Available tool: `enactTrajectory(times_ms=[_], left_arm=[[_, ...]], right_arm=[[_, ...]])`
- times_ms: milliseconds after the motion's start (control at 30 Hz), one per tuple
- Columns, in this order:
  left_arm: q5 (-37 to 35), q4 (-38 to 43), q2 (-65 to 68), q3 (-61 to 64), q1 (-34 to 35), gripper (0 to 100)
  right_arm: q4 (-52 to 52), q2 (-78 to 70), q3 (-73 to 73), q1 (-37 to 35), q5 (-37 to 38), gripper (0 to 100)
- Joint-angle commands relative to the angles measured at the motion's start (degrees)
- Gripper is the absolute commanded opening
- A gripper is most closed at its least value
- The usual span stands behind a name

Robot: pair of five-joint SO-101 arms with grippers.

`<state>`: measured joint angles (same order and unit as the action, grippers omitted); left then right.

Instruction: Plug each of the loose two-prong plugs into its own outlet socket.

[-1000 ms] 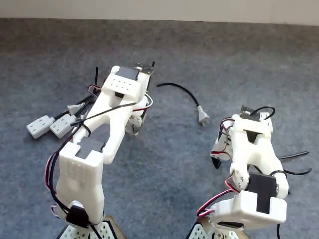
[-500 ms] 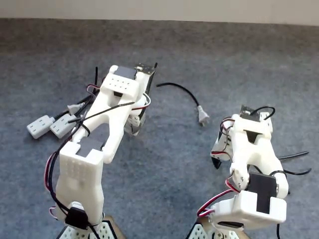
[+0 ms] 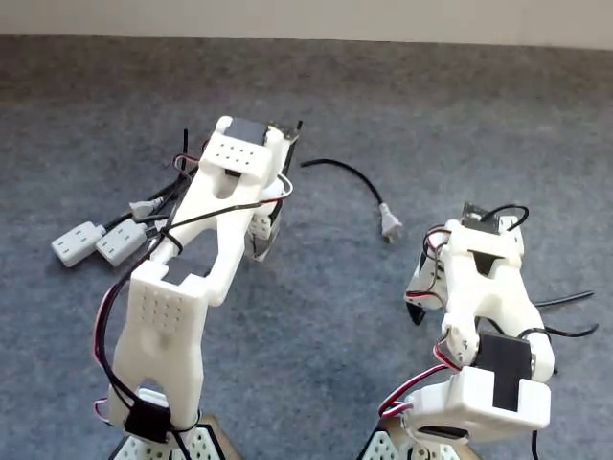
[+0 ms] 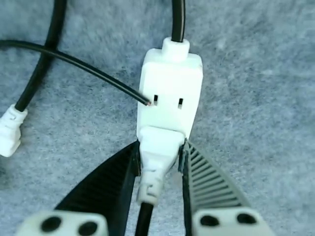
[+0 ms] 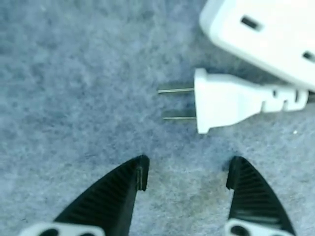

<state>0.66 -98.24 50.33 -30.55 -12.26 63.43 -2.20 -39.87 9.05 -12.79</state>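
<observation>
In the left wrist view my left gripper (image 4: 158,160) is shut on a white two-prong plug (image 4: 158,147). That plug sits pushed into the end of a white outlet socket (image 4: 171,88) lying on the carpet. My right gripper (image 5: 187,172) stands open just above the carpet. Beyond its fingertips lies a loose white plug (image 5: 231,105), prongs bare, beside another white socket (image 5: 266,29). In the high view two more sockets (image 3: 96,244) lie at the left, and a loose plug (image 3: 390,223) on a black cable lies between the arms.
Black cables (image 4: 49,39) cross the carpet beside the held socket, and another white plug (image 4: 10,130) lies near them. A further plug (image 3: 146,207) and a tangle of cables sit by the left sockets. Grey carpet (image 3: 326,316) stretches between the arms.
The left arm has stretched a little farther from its base, its wrist shifting slightly away. The right arm has not moved.
</observation>
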Motion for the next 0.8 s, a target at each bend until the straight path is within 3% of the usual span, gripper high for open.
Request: enactTrajectory(times_ms=[0,767], left_arm=[[-0.79,0.35,2.51,-3.56,0.13,1],[-1.41,-1.05,2.15,-6.55,0.4,12]], right_arm=[[-2.77,-0.31,-0.4,0.31,0.7,25.7],[-2.77,-0.31,-0.4,0.31,0.7,25.7]])
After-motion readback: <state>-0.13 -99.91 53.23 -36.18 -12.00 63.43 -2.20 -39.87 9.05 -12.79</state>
